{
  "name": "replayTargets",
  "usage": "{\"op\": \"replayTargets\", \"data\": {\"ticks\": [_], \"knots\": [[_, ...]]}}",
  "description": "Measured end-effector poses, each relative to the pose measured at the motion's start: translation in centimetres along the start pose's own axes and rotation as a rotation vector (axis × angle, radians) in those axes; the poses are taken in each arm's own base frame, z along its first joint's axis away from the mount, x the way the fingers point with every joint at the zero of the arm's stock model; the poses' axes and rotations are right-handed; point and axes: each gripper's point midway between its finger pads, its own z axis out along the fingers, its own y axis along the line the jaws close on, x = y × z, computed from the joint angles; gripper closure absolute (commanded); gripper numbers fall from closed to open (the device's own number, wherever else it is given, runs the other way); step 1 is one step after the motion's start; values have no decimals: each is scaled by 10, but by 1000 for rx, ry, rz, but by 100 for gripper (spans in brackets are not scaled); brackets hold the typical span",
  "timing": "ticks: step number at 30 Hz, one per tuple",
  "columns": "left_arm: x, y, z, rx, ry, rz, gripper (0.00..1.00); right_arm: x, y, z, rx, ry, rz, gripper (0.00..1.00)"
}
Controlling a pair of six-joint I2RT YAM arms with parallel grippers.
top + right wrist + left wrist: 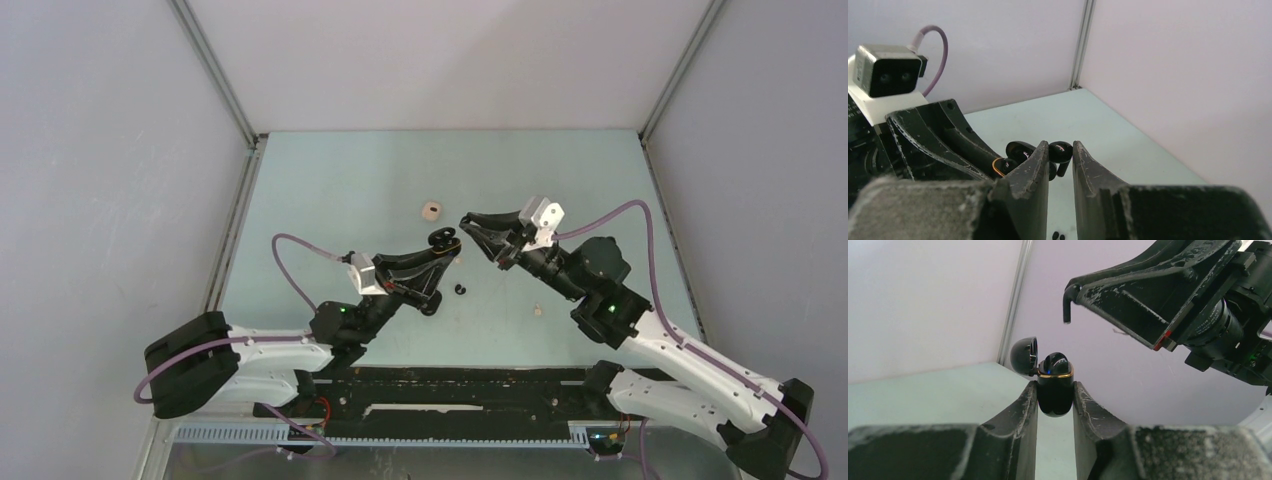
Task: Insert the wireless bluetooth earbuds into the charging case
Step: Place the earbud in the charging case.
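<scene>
Left gripper (1054, 386) clamped on black, gold-rimmed charging case (1054, 396), lid hinged open, interior largely hidden; right gripper (1061, 156) pinching black earbud (1059, 148) just beside the case, its small red mark illegible; ear tip (460, 290) loose on table (330, 180), near left fingers.

Left gripper (446, 245) clasping case (440, 237), loose ear tip (460, 290) (black) nearby

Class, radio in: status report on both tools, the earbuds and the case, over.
Left tool shut on open charging case, one earbud seated. Right tool pinching black earbud, just short of case. Ear tip loose on table. Nothing between them.
</scene>
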Motion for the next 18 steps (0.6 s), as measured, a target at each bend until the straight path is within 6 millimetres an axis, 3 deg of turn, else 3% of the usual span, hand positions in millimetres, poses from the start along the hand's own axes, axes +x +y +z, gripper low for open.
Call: {"op": "replayTargets", "data": {"ticks": [6, 13, 18], "knots": [[-5, -3, 4, 9, -20, -4, 100, -13, -3, -4, 24, -59, -4, 100], [-2, -6, 8, 24, -14, -4, 100, 5, 1, -6, 23, -31, 43, 100], [4, -9, 8, 44, 4, -2, 100, 8, 5, -6, 15, -27, 72, 100]]}}
